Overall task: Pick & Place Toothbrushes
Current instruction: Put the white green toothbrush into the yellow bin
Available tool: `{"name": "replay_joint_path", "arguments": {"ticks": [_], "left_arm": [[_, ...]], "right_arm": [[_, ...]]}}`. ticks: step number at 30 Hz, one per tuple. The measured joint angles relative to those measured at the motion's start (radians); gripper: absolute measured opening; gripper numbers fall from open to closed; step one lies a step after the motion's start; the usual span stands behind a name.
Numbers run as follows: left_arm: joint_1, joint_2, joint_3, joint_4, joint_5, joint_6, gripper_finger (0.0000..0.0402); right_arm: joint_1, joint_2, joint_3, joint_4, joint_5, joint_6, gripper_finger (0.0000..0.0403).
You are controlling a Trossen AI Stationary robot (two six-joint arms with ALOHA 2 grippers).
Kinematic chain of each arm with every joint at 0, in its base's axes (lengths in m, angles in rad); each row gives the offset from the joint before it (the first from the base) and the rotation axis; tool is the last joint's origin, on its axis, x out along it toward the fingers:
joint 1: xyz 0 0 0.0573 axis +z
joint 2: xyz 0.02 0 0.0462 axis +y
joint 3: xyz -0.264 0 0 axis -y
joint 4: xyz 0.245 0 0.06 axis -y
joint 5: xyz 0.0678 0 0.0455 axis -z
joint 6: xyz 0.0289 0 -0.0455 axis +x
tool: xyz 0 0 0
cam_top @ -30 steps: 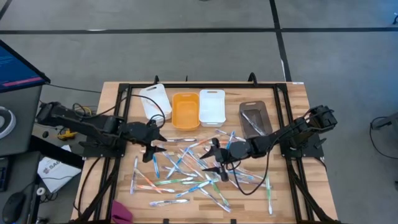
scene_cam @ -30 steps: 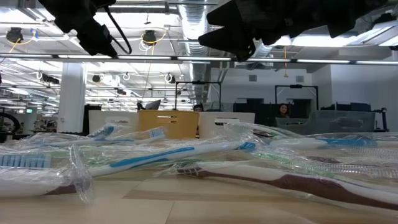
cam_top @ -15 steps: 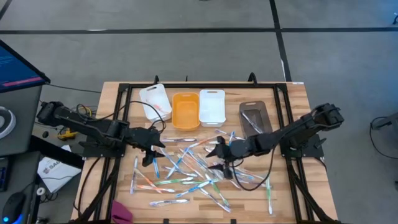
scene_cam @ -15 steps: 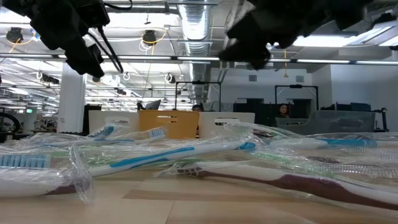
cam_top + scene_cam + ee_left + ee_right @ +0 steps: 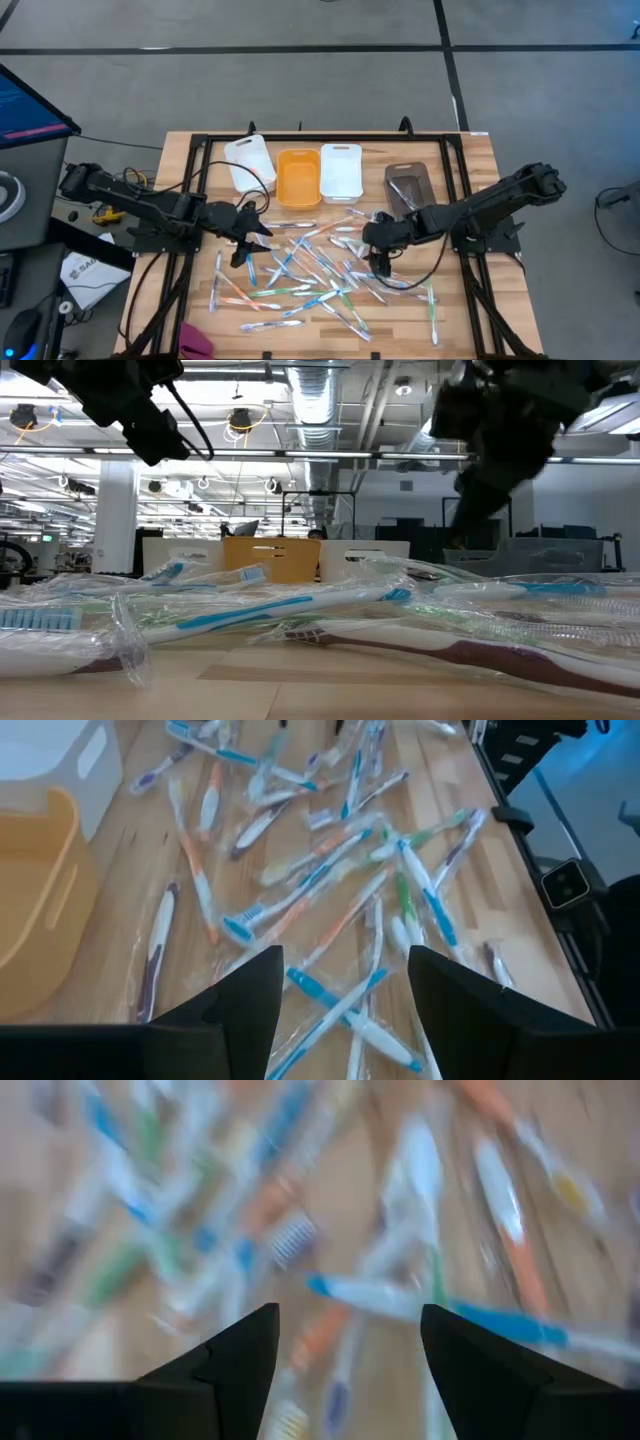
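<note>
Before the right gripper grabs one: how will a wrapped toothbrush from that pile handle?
Toothbrushes look thin, so probably light and stiff. Their clear wrappers look glossy, likely slippery. They lie crisscrossed under the right gripper, so lifting one may drag neighbours.

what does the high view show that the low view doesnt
Only the high view shows the whole layout: the white bin, orange bin, second white bin and grey bin in a row at the far side of the table, with the left gripper and right gripper, both open, over the pile.

Only the low view shows the room behind, with ceiling ducts and desks.

Both show the wrapped toothbrushes scattered on the wood, and both dark arms.
</note>
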Motion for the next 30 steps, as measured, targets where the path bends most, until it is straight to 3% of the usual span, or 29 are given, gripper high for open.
{"name": "replay_joint_path", "arguments": {"ticks": [5, 17, 30], "left_arm": [[0.000, 0.000, 0.000, 0.002, 0.000, 0.002, 0.0209], [0.000, 0.000, 0.000, 0.018, -0.001, 0.002, 0.0209], [0.000, 0.000, 0.001, 0.024, -0.001, 0.002, 0.0209]], "right_arm": [[-0.025, 0.077, -0.001, -0.118, 0.027, 0.010, 0.0238], [-0.052, 0.193, 0.004, -0.110, 0.018, 0.031, 0.0234], [-0.052, 0.186, 0.000, -0.104, 0.020, 0.027, 0.0151]]}}
